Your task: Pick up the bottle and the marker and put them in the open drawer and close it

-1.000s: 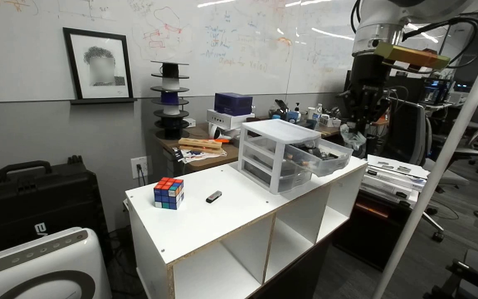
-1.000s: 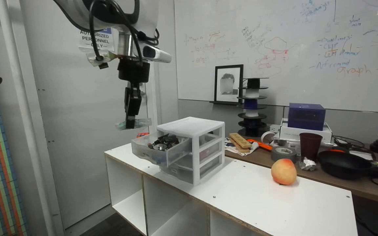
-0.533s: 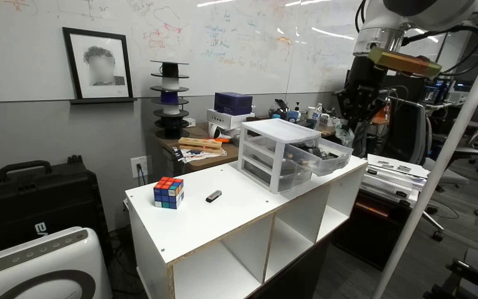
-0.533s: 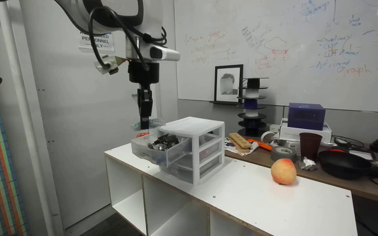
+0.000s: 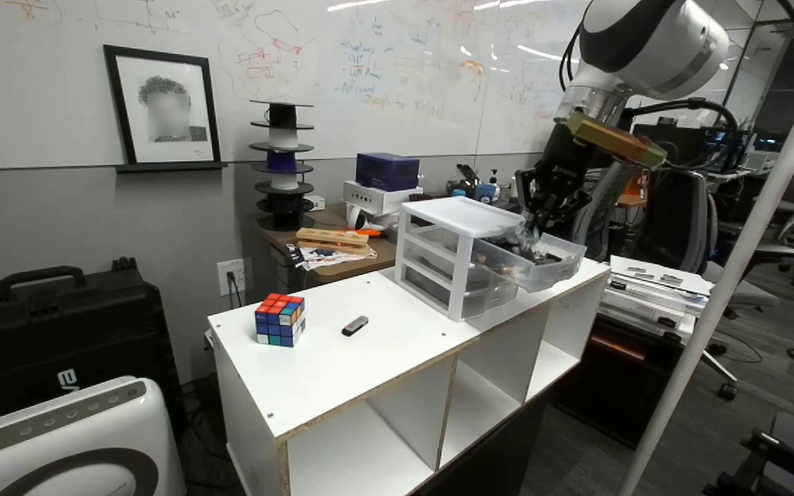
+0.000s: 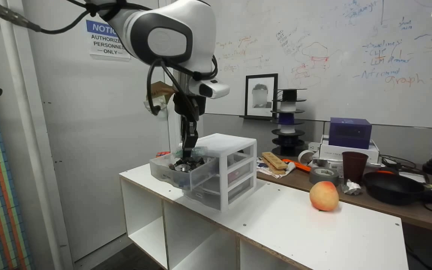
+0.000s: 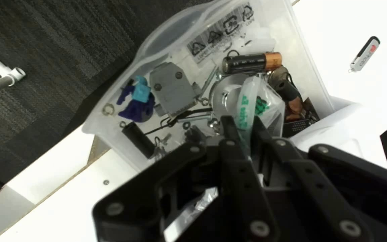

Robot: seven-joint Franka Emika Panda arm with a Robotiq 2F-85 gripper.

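The top translucent drawer of the small white-framed unit is pulled out; it fills much of the wrist view. My gripper points down into it, closed on a crumpled clear plastic packet with green print. The packet also shows in both exterior views, at about rim height; I cannot tell if it rests on the contents. A short dark stick on the white shelf top looks like a silver-and-black USB stick in the wrist view. I recognise a bottle on the desk behind, but no marker pen.
The drawer holds a battery, a grey connector, a black cylinder and small hardware. A Rubik's cube and a peach stand on the white shelf, on opposite sides of the unit.
My gripper has moved down and towards the unit, carrying the packet from beyond the drawer to inside its opening. The arm has tilted. The drawer, cube, stick and peach have not moved.
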